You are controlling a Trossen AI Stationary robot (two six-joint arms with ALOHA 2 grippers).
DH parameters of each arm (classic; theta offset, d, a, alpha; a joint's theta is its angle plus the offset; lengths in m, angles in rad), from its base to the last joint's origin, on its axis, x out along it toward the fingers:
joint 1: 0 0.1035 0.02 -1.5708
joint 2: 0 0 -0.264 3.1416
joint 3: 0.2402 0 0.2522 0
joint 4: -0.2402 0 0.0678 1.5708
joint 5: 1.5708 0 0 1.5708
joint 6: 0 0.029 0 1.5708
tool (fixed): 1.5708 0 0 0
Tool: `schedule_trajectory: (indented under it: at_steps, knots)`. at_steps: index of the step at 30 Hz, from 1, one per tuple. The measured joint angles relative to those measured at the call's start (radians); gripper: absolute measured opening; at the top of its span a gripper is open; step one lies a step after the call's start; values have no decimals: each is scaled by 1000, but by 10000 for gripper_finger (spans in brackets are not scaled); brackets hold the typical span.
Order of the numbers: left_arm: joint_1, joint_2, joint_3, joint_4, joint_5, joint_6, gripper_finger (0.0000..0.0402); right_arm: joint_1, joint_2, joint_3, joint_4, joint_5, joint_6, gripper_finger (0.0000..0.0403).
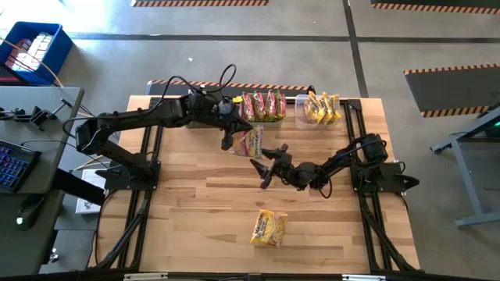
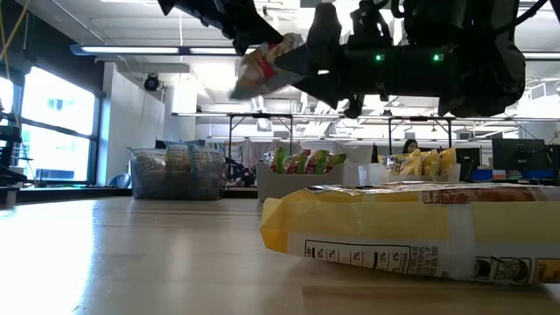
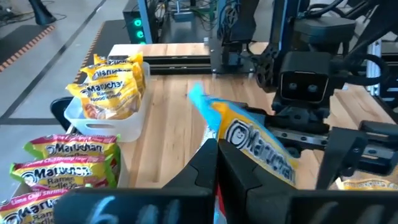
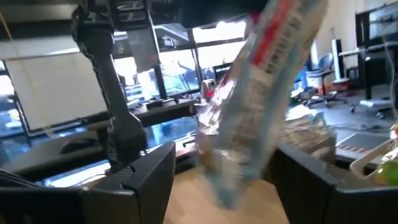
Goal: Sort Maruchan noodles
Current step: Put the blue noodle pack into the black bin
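My left gripper is shut on one Maruchan noodle packet, yellow with blue and red print, held in the air over the table's middle. My right gripper stands open just near of it. Its two fingers flank the packet's lower part; whether they touch it I cannot tell. A second yellow packet lies flat on the table near the front edge. At the far edge, one bin holds pink and green packets and another bin holds yellow ones. My left gripper pinches the packet by one edge between its two shut fingers. The fingers come from the table's left, slanting down. The packet sticks out beyond the fingertips, tilted, and is lifted clear of the table.
A third bin with packets shows in the low view at the far edge. The wooden table has bare room at the near left. Black rails run along the table's left and right sides.
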Motion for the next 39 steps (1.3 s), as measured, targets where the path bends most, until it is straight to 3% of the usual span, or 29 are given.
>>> schedule_trajectory:
  at_steps: [12,21,25,34,39]
  knots:
    - [-22,0,0,16,-18,-3,0,-46,0,24,-2,-30,108,236]
    - [-28,-10,0,28,-19,-55,0,-74,0,81,-65,-114,46,232]
    - [-28,-34,0,36,-32,-52,0,-72,0,81,-91,-108,44,204]
    - [-28,-46,0,38,-38,-45,0,-74,0,81,-84,-63,32,101]
    - [-28,-46,0,35,-37,-45,0,-67,0,81,-66,-59,-8,87]
